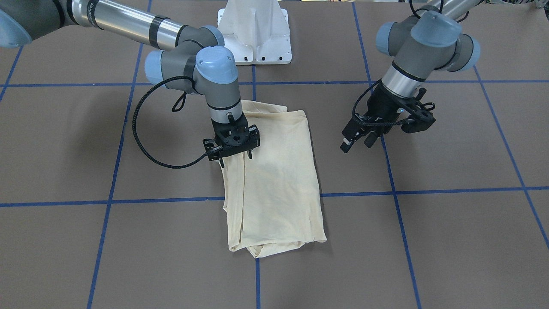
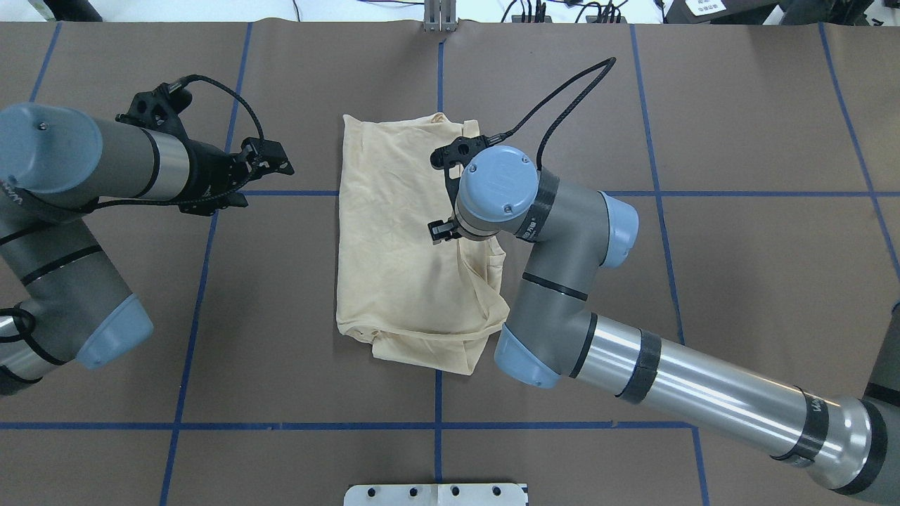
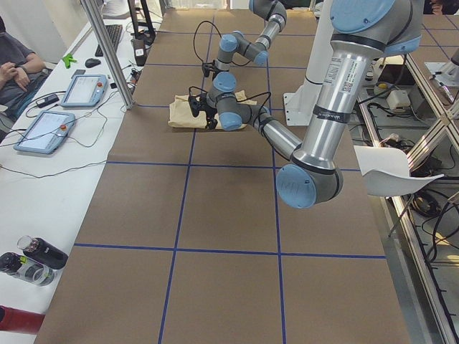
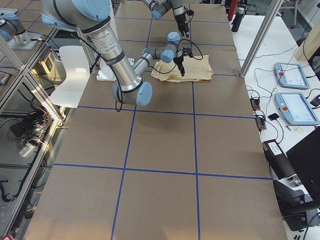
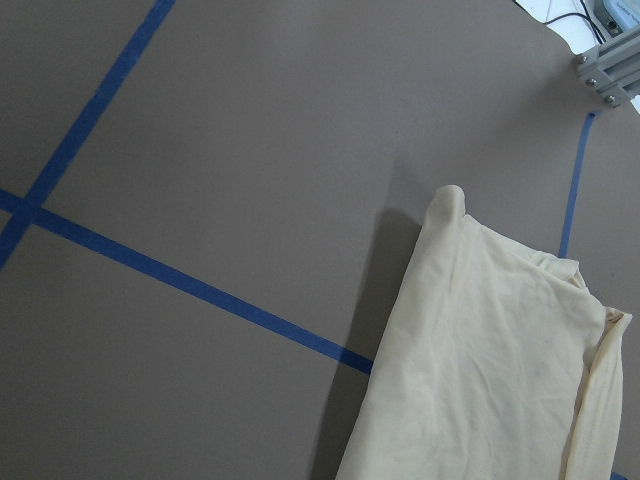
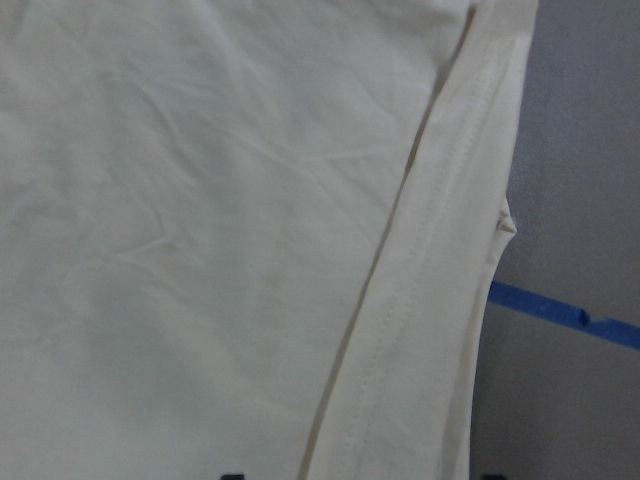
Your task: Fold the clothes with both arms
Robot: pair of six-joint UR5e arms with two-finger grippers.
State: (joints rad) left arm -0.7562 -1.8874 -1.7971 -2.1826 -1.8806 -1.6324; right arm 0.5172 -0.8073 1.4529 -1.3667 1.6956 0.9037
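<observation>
The pale cream-yellow clothes (image 1: 274,180) lie folded into a long rectangle at the table's middle (image 2: 401,232); no print or tag shows. My right gripper (image 1: 236,159) points straight down at the shirt's edge on the robot's right side. It is open, with its fingertips low at the cloth. From overhead the right arm's wrist (image 2: 496,186) hides it. Its wrist view is filled by the shirt (image 6: 200,250) and a stitched folded edge (image 6: 440,300). My left gripper (image 1: 357,145) hovers open and empty beside the shirt, apart from it (image 2: 285,163). The left wrist view catches the shirt's corner (image 5: 480,360).
Brown table cover crossed by blue tape lines (image 1: 257,274). The white pedestal base (image 1: 255,38) stands at the robot's side of the table. Off the table's far side are tablets (image 3: 82,89), bottles (image 3: 36,258) and a seated person (image 3: 14,64).
</observation>
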